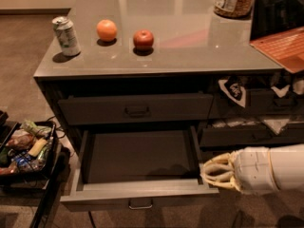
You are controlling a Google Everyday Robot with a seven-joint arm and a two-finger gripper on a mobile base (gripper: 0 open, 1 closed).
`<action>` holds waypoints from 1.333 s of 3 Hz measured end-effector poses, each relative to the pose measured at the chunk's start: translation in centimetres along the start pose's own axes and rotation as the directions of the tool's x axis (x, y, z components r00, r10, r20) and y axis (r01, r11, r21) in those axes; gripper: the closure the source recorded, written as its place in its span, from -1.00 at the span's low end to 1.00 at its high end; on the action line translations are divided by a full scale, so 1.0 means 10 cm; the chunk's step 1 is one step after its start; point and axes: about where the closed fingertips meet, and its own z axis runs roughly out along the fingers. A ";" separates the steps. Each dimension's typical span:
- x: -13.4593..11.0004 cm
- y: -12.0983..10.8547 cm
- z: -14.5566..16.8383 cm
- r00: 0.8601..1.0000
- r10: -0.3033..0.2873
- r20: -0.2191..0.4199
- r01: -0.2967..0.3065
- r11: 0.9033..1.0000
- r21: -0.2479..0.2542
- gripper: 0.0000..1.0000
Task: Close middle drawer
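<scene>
The middle drawer (pixel 138 156) is pulled far out of the dark cabinet, and its flat tray is empty. A low front panel (pixel 109 197) carries a small loop pull (pixel 140 204) at centre. My gripper (pixel 214 173), cream-coloured on a white arm (pixel 273 169), comes in from the right. It sits right at the drawer's front right corner, beside the side wall and just behind the front panel. I cannot tell whether it touches the drawer.
Above, a taller-fronted drawer (pixel 135 109) is shut. On the countertop (pixel 190 46) stand a can (pixel 66 35), an orange (pixel 107 30), an apple (pixel 143 39) and a jar (pixel 234 0). A black bin of snacks (pixel 23 148) sits at left. Cluttered shelves (pixel 256 108) lie to the right.
</scene>
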 end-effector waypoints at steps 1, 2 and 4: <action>0.37 0.06 0.38 0.998 0.060 0.003 -0.060 0.998 -0.016 1.00; 0.74 0.08 0.75 0.992 0.125 -0.003 -0.125 0.992 -0.020 1.00; 0.80 0.23 0.88 0.994 0.112 -0.008 -0.112 0.992 -0.053 1.00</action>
